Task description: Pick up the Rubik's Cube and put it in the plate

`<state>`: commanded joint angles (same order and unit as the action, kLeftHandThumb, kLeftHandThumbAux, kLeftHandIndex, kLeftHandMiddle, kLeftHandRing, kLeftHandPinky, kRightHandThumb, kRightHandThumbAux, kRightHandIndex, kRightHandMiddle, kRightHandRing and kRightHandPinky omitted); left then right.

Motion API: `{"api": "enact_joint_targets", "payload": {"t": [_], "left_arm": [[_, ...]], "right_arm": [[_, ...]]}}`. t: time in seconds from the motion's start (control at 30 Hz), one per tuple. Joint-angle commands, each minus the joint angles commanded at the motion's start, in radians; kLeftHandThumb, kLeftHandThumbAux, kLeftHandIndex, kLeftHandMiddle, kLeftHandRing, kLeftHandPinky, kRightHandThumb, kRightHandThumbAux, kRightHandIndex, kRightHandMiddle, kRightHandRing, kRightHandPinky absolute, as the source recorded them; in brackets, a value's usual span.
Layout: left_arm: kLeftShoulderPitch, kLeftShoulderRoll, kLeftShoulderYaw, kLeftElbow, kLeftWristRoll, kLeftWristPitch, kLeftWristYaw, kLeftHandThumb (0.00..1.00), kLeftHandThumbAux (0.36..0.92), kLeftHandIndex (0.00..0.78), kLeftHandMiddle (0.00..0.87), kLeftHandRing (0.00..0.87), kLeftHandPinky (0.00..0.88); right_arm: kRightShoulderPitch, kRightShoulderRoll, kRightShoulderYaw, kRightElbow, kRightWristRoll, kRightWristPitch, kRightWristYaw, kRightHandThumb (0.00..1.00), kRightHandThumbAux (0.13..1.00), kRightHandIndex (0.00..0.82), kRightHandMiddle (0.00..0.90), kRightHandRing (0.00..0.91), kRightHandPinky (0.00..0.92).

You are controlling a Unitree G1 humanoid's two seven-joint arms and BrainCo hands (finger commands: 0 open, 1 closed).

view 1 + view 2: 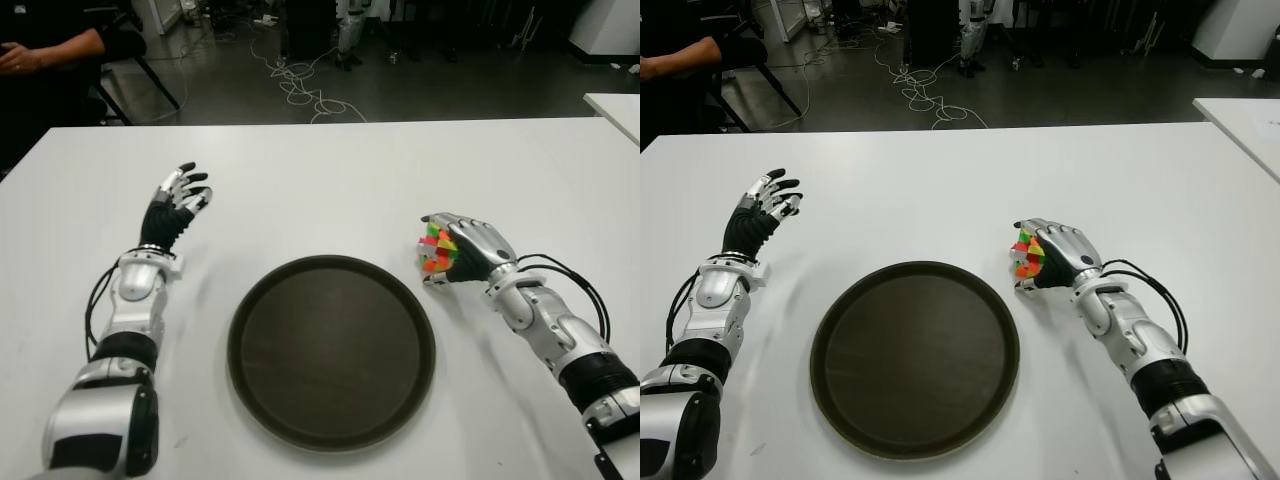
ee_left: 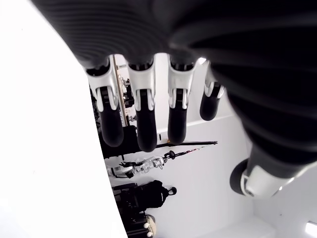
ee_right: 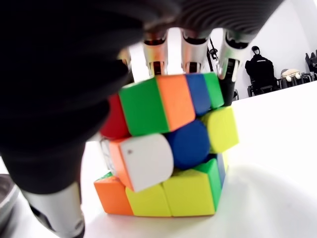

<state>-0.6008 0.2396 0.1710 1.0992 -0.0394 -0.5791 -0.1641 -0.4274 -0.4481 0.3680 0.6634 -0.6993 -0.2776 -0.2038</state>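
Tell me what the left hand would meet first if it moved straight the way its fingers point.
Probably nothing: the open left hand points across bare table toward the far edge; depth is unclear.

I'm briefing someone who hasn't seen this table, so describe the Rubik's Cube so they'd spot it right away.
On the white table lies a big dark round plate. Just off the plate's right edge, the robot's right hand is closed over the Rubik's Cube, which sits on the table. It is the only brightly multicoloured thing there.

Head stereo pair; two close wrist views
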Motion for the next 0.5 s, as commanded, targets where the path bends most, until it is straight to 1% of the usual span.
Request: {"api": "enact_joint_targets", "payload": {"t": [0.17, 0.5], "left_arm": [[0.001, 0.000, -0.003, 0.000, 0.007, -0.006, 0.008, 0.022, 0.608, 0.118, 0.211, 0.219, 0.250], [0.001, 0.003, -0.008, -0.002, 0.016, -0.004, 0.019, 0.026, 0.599, 0.115, 0.206, 0.222, 0.261]], "right_arm": [[-0.002, 0.003, 0.005, 0.005, -0.001, -0.002, 0.002, 0.000, 0.784, 0.180, 0.215, 0.233, 0.243], [-0.008, 0.008, 0.015, 0.023, -0.006, -0.005, -0.007, 0.000, 0.776, 0.180, 0.227, 0.257, 0.287]]}}
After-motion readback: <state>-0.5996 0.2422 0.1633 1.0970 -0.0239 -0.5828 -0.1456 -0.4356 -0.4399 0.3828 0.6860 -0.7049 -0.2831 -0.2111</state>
